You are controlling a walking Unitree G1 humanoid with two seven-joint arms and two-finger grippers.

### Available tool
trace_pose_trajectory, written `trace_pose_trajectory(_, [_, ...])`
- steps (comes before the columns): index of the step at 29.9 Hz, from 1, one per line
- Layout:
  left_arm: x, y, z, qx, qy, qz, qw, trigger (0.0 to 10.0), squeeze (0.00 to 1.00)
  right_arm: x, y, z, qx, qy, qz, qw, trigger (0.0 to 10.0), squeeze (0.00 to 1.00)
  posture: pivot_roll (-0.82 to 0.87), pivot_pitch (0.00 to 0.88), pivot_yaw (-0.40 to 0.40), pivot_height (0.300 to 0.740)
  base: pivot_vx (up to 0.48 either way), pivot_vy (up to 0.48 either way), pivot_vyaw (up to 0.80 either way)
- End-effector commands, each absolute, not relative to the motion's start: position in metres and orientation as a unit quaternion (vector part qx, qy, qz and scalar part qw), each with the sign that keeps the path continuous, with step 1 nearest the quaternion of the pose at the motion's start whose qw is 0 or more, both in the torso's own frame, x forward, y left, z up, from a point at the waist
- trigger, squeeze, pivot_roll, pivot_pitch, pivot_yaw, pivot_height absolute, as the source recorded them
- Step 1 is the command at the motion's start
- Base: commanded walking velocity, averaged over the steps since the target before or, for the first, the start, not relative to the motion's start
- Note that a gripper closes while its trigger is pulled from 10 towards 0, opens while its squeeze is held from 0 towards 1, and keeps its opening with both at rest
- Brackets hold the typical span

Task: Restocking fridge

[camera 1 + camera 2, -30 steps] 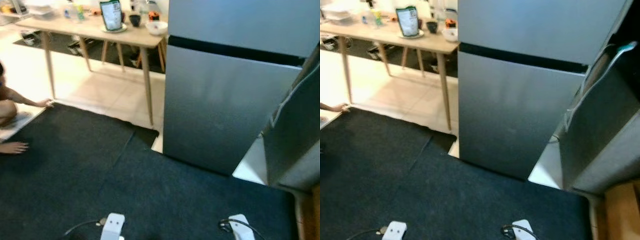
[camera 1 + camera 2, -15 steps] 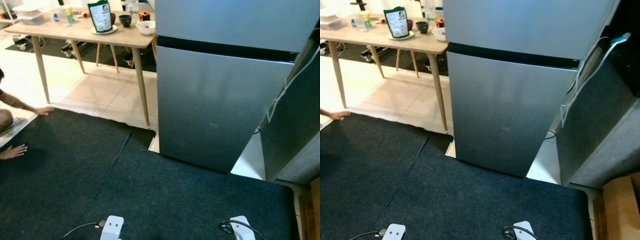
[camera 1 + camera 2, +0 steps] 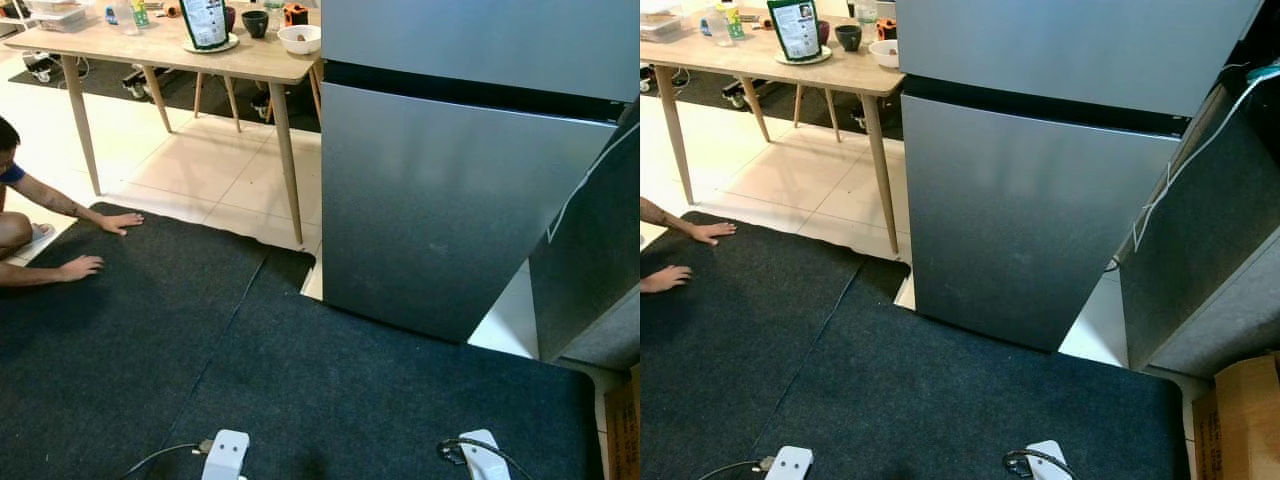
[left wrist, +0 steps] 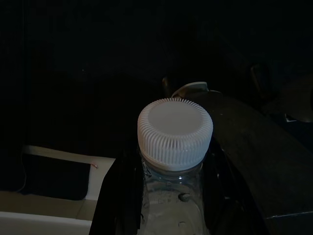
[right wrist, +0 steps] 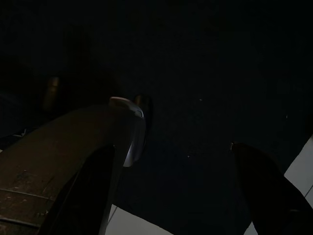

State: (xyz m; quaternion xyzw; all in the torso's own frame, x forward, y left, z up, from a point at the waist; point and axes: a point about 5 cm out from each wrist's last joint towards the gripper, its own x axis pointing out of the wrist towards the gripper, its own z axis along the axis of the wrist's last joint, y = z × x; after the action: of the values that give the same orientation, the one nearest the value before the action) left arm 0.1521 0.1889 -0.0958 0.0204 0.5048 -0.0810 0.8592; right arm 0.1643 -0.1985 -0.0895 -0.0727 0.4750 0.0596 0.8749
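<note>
Head view little changed, fridge [image 3: 450,190] apparently shut

Light wooden surface [image 3: 250,62] on splayed legs carries white bowl [image 3: 299,38], dark cup [image 3: 255,22], green pouch [image 3: 204,20]. Person's hands [image 3: 123,221] flat on dark carpet mat [image 3: 150,340].

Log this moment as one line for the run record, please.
left gripper: shut on water bottle | right gripper: open | fridge: doors closed

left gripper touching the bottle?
Touching. In the left wrist view the left gripper has its black jaws pressed against both sides of the clear, white-capped bottle just below the cap, with no gap visible.
</note>
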Motion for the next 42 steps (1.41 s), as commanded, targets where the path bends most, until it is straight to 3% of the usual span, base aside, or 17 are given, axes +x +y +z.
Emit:
trace_pose_trajectory(1, [0.1396, 0.181, -0.1015, 0.013, 0.525, -0.097, 0.846, 10.0, 0.0, 0.16, -0.1979, -0.0915, -0.07, 0.481, 0.06, 0.872, 10.0, 0.0, -0.09, 0.114, -0.021, 0.74, 0.244, 0.0, 0.0])
trace_pose_trajectory(42, [0.1409, 0.1815, -0.1008, 0.02, 0.523, -0.11, 0.845, 10.0, 0.0, 0.1643, -0.1956, -0.0894, -0.059, 0.469, 0.066, 0.879, 10.0, 0.0, -0.09, 0.11, -0.019, 0.74, 0.277, 0.0, 0.0])
